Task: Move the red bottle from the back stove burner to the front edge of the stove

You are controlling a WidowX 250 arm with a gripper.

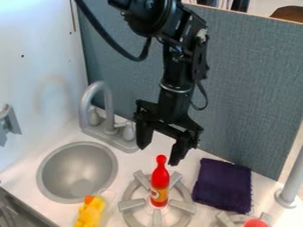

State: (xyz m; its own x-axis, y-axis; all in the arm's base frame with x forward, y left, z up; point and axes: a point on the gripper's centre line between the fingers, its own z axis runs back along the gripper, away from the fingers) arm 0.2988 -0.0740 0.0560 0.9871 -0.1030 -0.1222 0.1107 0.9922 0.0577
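Note:
The black gripper (158, 153) hangs above the back of the counter with its two fingers spread wide and nothing between them. Just below and in front of it, a red bottle (160, 182) with a narrow neck stands upright on the grey stove burner (131, 195). The bottle's top is near the right finger; whether they touch I cannot tell. A dark purple folded cloth (222, 185) lies to the right of the burner.
A grey sink (77, 170) is set in the counter at left, with a grey faucet (108, 106) behind it. A yellow toy with an orange part (91, 212) sits at the front. A red object (255, 223) rests at a second burner, near a grey post (291, 184).

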